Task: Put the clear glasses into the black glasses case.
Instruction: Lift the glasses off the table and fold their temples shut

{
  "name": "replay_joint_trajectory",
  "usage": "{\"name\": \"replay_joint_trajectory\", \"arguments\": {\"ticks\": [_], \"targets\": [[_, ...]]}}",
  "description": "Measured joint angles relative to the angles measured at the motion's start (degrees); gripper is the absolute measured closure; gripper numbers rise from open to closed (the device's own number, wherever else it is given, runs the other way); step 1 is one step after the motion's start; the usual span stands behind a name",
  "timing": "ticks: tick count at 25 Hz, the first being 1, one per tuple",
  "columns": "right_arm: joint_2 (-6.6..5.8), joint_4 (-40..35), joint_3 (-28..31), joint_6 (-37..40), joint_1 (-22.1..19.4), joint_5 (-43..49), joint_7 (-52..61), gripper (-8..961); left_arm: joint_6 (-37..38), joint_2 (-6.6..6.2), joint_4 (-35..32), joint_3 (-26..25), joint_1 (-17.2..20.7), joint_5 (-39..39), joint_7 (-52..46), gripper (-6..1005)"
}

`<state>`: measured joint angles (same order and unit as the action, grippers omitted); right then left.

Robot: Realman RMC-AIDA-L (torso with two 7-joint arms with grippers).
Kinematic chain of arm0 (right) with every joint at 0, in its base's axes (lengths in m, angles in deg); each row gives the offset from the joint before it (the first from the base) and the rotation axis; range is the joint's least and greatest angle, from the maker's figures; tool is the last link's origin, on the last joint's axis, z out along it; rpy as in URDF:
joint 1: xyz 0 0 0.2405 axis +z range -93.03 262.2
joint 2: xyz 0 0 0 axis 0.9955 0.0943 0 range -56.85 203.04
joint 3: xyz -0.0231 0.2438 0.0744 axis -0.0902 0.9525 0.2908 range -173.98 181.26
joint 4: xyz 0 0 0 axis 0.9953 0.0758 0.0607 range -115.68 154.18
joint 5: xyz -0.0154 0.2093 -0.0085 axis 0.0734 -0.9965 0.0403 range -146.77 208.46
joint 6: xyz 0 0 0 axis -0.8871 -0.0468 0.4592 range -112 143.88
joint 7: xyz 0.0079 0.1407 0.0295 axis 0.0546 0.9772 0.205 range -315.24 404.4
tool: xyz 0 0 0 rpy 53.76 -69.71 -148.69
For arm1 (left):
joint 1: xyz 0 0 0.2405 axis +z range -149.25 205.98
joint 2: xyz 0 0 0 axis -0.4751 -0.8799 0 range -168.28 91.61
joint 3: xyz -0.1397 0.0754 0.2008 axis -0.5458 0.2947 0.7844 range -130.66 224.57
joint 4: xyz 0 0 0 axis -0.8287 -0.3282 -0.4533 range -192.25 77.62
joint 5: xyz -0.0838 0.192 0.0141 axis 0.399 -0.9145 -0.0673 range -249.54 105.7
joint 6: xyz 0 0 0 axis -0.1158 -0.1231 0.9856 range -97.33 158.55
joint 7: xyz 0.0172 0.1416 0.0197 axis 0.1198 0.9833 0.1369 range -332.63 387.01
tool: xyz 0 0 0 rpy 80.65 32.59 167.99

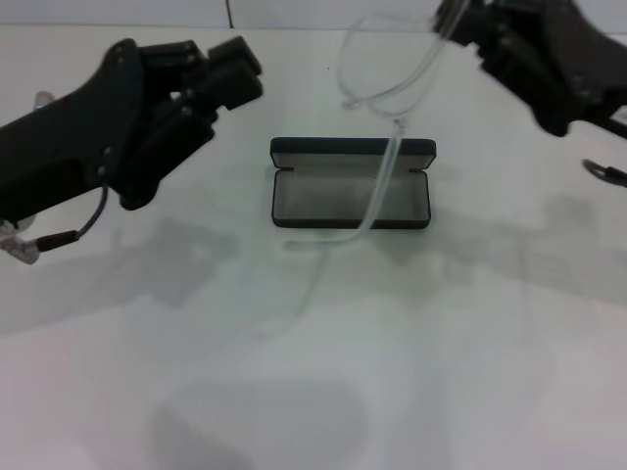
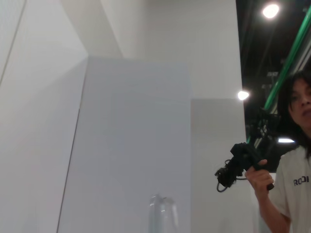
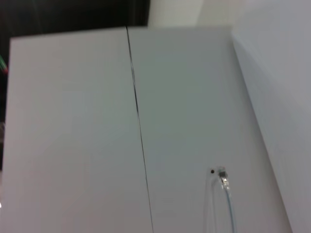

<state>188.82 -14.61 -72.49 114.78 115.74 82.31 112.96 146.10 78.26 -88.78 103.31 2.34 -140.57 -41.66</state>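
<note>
Hanging from the right hand (image 1: pixel 460 24), apparently, clear glasses (image 1: pixel 377 93) above open black glasses case (image 1: pixel 353 183).

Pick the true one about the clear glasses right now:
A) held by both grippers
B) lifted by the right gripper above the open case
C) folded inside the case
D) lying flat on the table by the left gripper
B: the clear glasses hang from the right gripper over the open black glasses case.

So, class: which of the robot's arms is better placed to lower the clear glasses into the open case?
The right. Its gripper holds the clear glasses above the open black glasses case; the left gripper hovers beside.
</note>
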Motion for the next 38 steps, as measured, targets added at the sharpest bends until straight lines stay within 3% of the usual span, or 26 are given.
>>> {"name": "replay_joint_trajectory", "arguments": {"ticks": [6, 15, 20, 29, 38], "targets": [[0.16, 1.07, 0.93, 4.80, -0.63, -6.35, -0.87, 894, 0.05, 0.43, 0.20, 1.81, -0.60, -1.77, 0.19, 888], [0.27, 1.32, 0.38, 1.99, 0.78, -12.89, -4.66, 893, 0.62, 2.05, -0.14, 9.90, -2.85, -3.72, 4.03, 888], [0.29, 4.80, -2.28, -0.57, 3.04, -12.23, -7.54, 893, 0.87, 2.88, -0.20, 10.09, -3.12, -0.30, 5.20, 887], [0.29, 7.15, -5.70, -3.25, 4.60, -11.95, -10.36, 892, 0.72, 2.90, 0.45, 9.43, -2.72, 3.22, 5.96, 888], [0.37, 6.56, -11.86, -8.94, 7.16, -11.60, -11.36, 892, -3.16, 2.70, 4.24, 5.19, -3.23, 3.43, 7.49, 887]]}}
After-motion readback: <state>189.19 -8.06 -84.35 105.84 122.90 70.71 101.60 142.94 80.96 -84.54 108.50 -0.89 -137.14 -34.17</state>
